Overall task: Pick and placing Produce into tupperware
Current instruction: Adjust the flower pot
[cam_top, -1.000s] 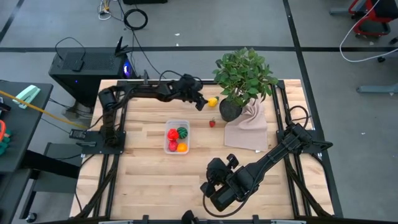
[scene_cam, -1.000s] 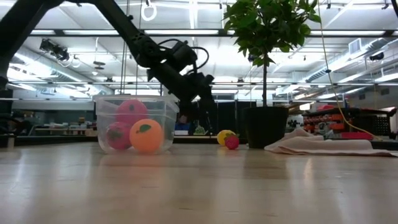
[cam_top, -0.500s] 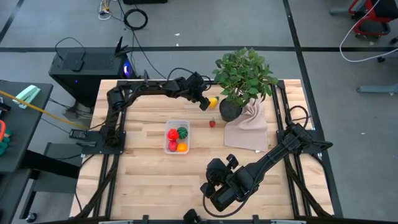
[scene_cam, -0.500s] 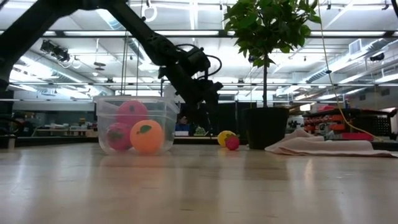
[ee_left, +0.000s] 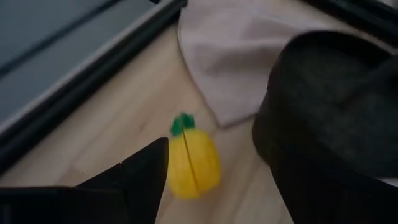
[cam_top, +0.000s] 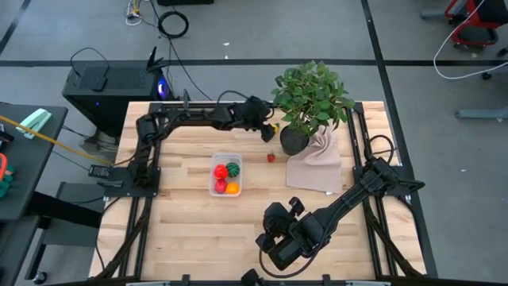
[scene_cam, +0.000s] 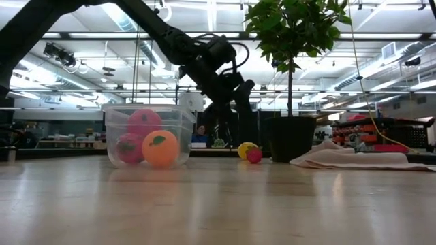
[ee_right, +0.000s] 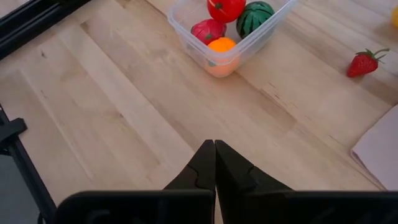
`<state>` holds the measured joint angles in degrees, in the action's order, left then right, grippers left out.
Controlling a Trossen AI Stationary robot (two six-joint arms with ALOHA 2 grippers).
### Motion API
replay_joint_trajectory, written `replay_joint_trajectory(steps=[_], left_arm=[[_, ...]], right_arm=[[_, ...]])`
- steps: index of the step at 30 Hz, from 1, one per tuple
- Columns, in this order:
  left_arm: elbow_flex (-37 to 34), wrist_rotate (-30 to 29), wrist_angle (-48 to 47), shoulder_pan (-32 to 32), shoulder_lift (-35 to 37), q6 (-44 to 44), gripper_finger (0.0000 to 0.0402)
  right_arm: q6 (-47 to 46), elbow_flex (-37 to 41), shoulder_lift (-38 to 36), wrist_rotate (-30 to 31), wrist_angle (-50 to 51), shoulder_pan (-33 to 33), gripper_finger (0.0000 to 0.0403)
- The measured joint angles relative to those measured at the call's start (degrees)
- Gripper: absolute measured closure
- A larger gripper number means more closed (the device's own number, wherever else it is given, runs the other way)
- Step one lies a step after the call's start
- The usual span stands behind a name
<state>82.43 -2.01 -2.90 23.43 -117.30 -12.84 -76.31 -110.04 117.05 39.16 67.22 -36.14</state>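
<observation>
I get bright, even ceiling light, soft shadows and a glossy sheen on the table, while my left wrist view blurs up close.

Pineapple sits at the table's far edge, hemmed in: plant pot just beside it at 3 o'clock, table frame rail behind at 12. Left gripper already crowds it from 9. Open wood toward 6, down to the strawberry. Cloth fills the ground at 4 o'clock of the pot. Tupperware stands mid-table; bare boards around it on all sides. Right gripper waits at the near edge, well apart, fingers together.
</observation>
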Motion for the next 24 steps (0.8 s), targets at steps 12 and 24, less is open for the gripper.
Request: replay_joint_trajectory(steps=[12,24], left_arm=[[-6.15,-3.65,6.13,0.21,0.25,2.65,0.0143],[-13.95,-7.44,18.26,-3.3,0.86,3.23,0.0148]], right_arm=[[0.0,0.0,0.0,1.0,0.0,-0.02,0.0396],[-1.3,0.0,0.0,1.09,-0.02,0.0,0.0396]])
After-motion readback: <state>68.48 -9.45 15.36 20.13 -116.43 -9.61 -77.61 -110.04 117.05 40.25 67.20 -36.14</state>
